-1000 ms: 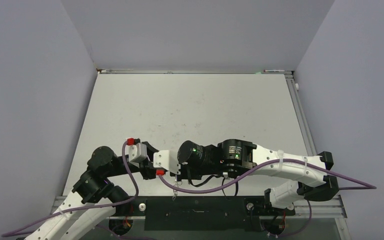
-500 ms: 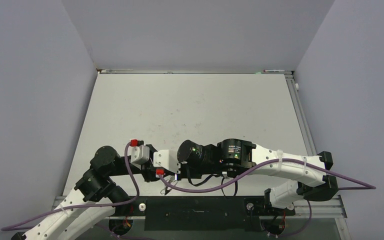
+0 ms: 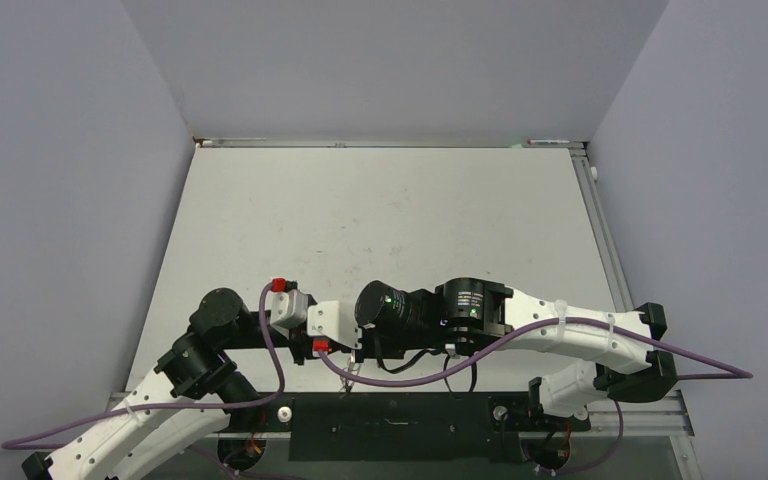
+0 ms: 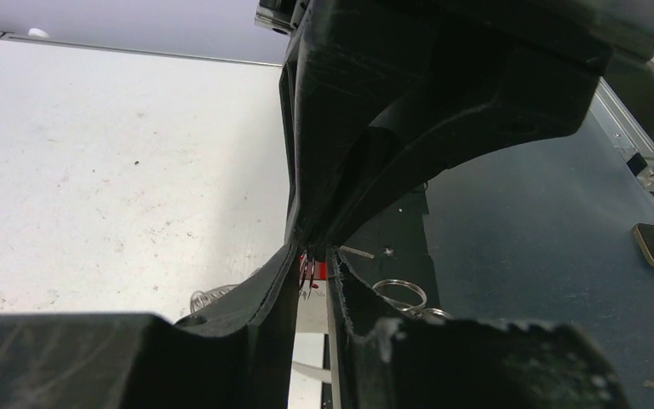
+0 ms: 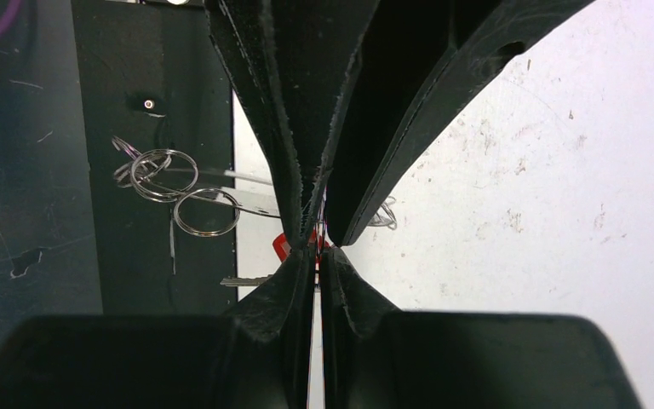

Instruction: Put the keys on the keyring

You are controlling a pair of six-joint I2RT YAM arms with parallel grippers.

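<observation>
Both grippers meet tip to tip over the table's near edge. My right gripper (image 5: 317, 254) is shut, pinching the keys by the red tag (image 5: 282, 247); a key blade (image 5: 243, 280) sticks out beside it. My left gripper (image 4: 311, 277) stands a narrow gap apart, with thin wire loops between its tips and the red tag (image 4: 320, 269) just beyond. The keyring's pale band (image 5: 251, 202) passes behind the left fingers. Its wire loops (image 5: 166, 175) hang on both sides. In the top view the left gripper (image 3: 338, 345) and right gripper (image 3: 352, 350) hide most of this.
The white table (image 3: 380, 220) stretches away behind the grippers. Its near edge meets a dark mounting plate (image 3: 390, 425). A purple cable (image 3: 400, 372) droops under the right wrist. More wire loops (image 4: 398, 293) show to the right of the left fingers.
My left arm has shifted right, toward the right gripper, and its jaws have narrowed around the wire loops. The right arm and its grip have stayed still.
</observation>
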